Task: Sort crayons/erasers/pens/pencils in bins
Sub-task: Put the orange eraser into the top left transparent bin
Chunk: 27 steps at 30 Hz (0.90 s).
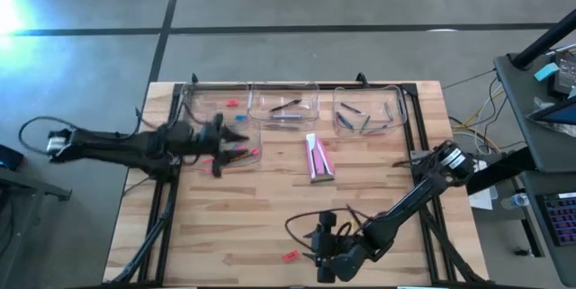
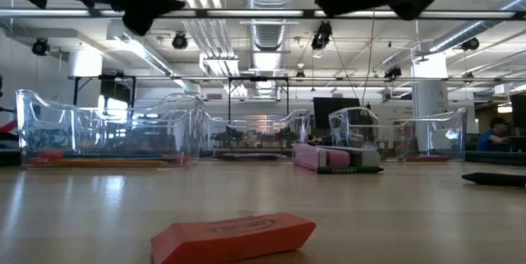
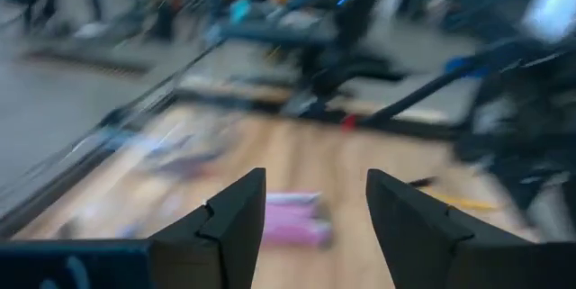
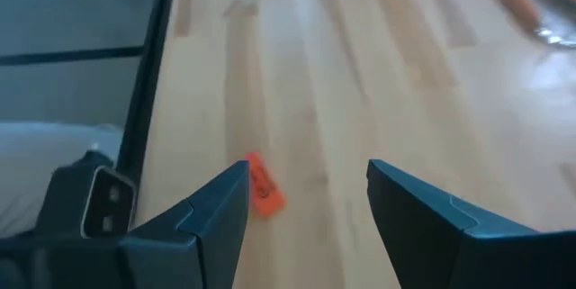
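An eraser (image 1: 290, 256) lies flat on the table (image 1: 270, 208) at the lower centre of the high view, its long axis slanting slightly up to the right. The right gripper (image 1: 321, 255) hovers just to its right, fingers spread and empty. The left gripper (image 1: 236, 141), also spread and empty, sits over the left bin (image 1: 193, 109) in the row at the upper centre.

A: Where's stuff on the table (image 1: 270, 226)?
B: Bins (image 1: 292, 107) in a row along far edge, sticks inside. Crayon box (image 1: 319, 158) mid-table, just in front of them.
A: Eraser (image 1: 289, 256)?
B: Near front edge, alone, well apart from bins, left of right gripper (image 1: 326, 255)
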Each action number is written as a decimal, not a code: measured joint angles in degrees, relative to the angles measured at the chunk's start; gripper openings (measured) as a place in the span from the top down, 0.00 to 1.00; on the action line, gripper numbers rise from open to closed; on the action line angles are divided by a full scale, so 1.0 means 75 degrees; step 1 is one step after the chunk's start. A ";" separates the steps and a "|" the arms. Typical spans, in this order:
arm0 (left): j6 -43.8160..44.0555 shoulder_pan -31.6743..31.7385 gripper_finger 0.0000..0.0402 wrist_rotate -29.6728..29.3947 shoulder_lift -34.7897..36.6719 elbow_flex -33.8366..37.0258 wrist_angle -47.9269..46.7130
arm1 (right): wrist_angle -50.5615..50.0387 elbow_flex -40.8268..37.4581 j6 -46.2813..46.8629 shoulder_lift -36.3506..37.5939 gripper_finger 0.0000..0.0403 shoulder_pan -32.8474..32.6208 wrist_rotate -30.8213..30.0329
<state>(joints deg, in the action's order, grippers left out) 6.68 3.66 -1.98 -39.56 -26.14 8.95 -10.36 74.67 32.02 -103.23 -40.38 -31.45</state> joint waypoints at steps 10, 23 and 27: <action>-0.0410 -0.3484 0.62 -0.2114 -0.0807 0.0345 0.1975 | 0.1271 -0.0003 -0.1187 -0.0618 0.47 0.0039 0.0673; -0.0461 -0.4103 0.62 -0.2417 -0.2692 0.0238 0.3151 | 0.1651 0.0000 -0.1342 -0.1524 0.47 0.0356 0.0860; -0.0345 -0.4103 0.62 -0.2413 -0.2808 0.0206 0.3148 | 0.1638 0.0000 -0.1297 -0.1692 0.47 0.0401 0.0921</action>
<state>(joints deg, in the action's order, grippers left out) 4.10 -27.11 -20.08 -60.62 -24.60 32.56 1.92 74.67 22.29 -115.92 -37.37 -24.54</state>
